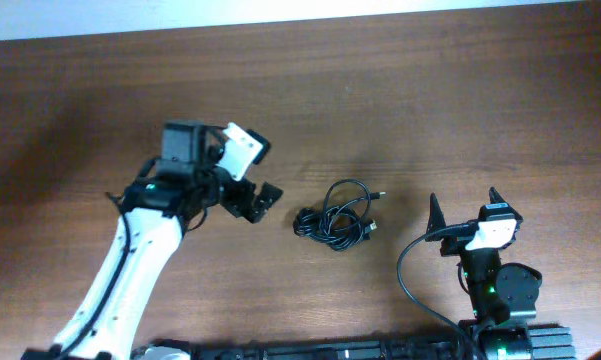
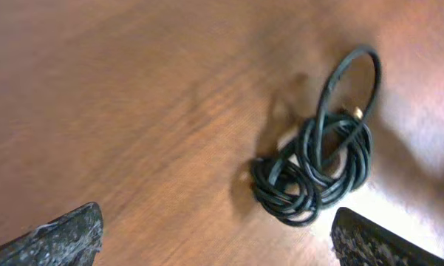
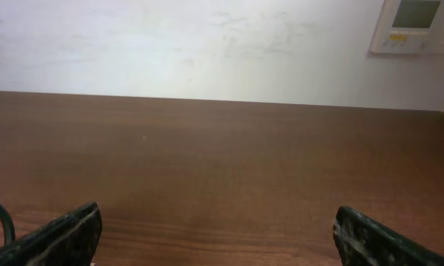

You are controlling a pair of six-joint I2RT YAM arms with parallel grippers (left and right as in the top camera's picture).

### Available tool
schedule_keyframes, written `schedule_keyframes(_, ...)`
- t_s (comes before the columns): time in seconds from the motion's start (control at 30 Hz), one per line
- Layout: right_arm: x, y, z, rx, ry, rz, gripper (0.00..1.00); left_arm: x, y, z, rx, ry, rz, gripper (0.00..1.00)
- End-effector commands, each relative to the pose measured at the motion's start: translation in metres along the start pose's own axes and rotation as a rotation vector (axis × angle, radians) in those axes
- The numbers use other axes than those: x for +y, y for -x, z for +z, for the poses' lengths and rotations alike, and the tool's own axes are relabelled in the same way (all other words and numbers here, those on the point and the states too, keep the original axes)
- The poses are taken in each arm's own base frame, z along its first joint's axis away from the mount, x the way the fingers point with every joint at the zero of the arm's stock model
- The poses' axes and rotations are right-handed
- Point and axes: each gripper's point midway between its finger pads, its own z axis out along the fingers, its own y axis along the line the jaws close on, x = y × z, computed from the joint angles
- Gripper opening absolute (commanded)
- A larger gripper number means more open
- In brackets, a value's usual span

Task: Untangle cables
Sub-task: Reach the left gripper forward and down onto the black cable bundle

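The cables [image 1: 335, 215] are thin black cords bunched in a small knotted bundle with one loose loop, lying on the wooden table near its middle. In the left wrist view the bundle [image 2: 318, 166] lies just ahead of the fingers, toward the right one. My left gripper [image 1: 255, 200] is open and empty, a short way left of the bundle. My right gripper [image 1: 465, 208] is open and empty, to the right of the bundle, pointing toward the table's far edge. The right wrist view shows only bare table between the fingers [image 3: 218, 236].
The brown wooden table [image 1: 400, 90] runs to a white wall at the far edge. A wall control panel [image 3: 417, 22] shows at top right of the right wrist view. A thicker black arm wire [image 1: 410, 275] curves beside the right arm's base.
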Motion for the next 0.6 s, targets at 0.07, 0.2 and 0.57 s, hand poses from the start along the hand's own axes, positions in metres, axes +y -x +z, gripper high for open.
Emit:
schedule_keyframes(0.07, -0.001, -0.002, 0.0, 0.002, -0.01, 0.0, 0.99, -0.03, -0.009, 0.03, 0.096, -0.094, 0.122, 0.99)
schedule_keyframes(0.2, -0.001, -0.002, 0.0, 0.001, -0.01, 0.0, 0.99, -0.039, -0.027, 0.054, 0.202, -0.083, 0.163, 0.99)
schedule_keyframes(0.57, -0.001, -0.002, 0.0, 0.002, -0.01, 0.0, 0.99, -0.069, -0.072, 0.091, 0.396, -0.191, 0.175, 0.99)
